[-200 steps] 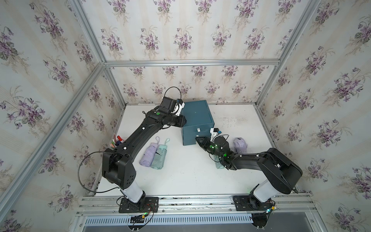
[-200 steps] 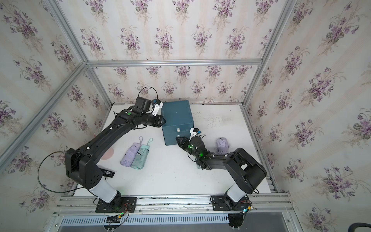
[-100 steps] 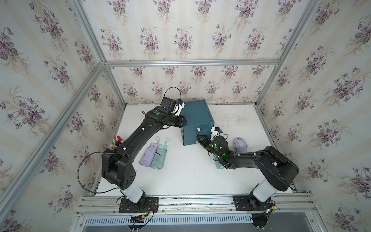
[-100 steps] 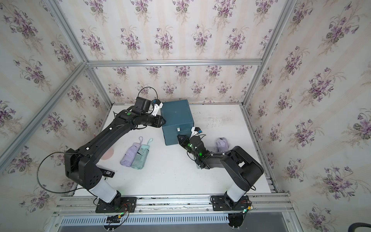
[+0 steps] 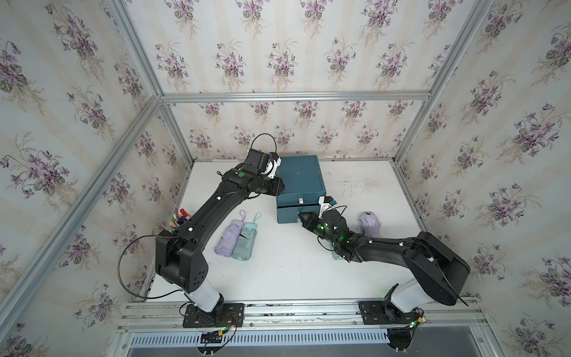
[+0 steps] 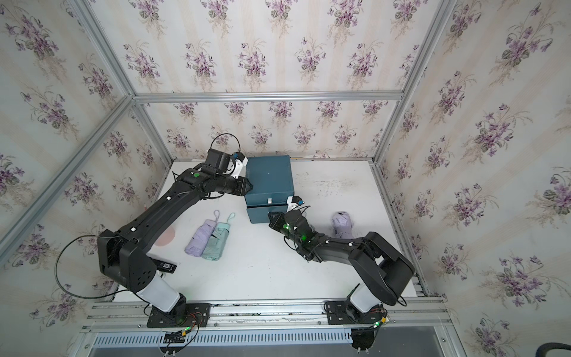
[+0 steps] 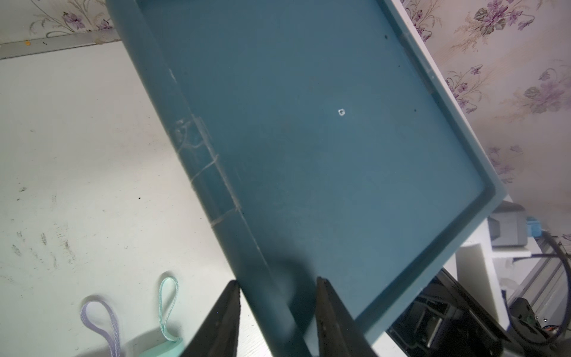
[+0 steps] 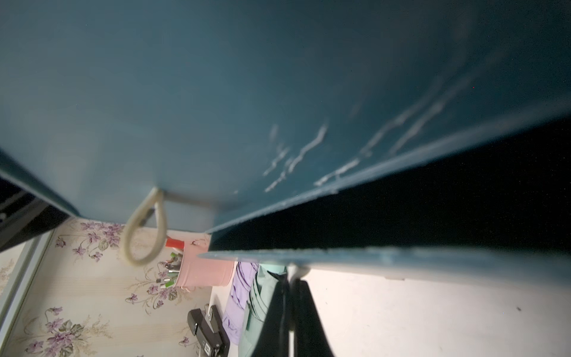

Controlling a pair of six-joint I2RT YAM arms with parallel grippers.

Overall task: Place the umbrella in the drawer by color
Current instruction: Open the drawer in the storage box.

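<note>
Entry: drawer-opening step, no umbrella stowed yet. Cabinet (image 5: 298, 176): teal, at the back edge of the table (image 5: 278, 272), about mid-width. Right gripper (image 8: 290, 282): jaws closed tight on the white pull (image 8: 297, 270) of the lower drawer (image 5: 289, 215). A dark gap runs along that drawer's front. Left gripper (image 7: 276, 281): jaws part-way apart, astride the cabinet's top rim on the side facing the table's left edge. It appears to sit loosely over the rim, though contact is hard to confirm. Lilac umbrella (image 5: 227, 239) and mint umbrella (image 5: 245, 242): lying side by side and touching, left of centre, well clear of the cabinet. Second lilac umbrella (image 5: 369, 221): near the right edge. Handling: draw the pull straight and level toward the front edge, without twisting it. Brace the cabinet firmly so it neither slides nor tips. Open the drawer far enough to take an umbrella lengthwise. Views: the right wrist view best shows the pinch on the pull and the gap. The left wrist view best shows the jaws on the rim. Only the top views show the second lilac umbrella.
</note>
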